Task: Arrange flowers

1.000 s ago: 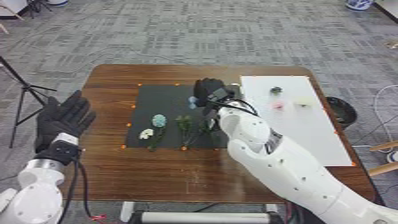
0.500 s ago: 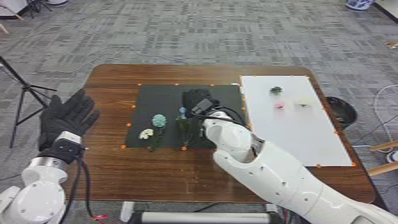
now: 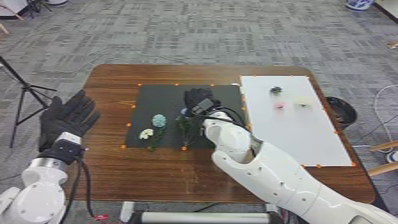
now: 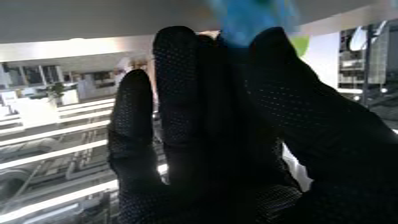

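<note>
Nearby, white flower (image 3: 147, 134) beside teal flower (image 3: 159, 120)

Head view high over the tabletop (image 3: 160, 172), facing forward and down, wrist view close along my right hand (image 3: 199, 96), blue flower (image 4: 253, 21) shared

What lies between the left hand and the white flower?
In the head view, brown tabletop, then the dark mat's edge, between left hand and white flower.

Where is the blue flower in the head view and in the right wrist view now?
Head view: the blue flower is over the black mat, close beside the right hand.
Right wrist view: its blue petals are at the thumb and fingertips.
Shared landmark: the right hand's black glove.
</note>
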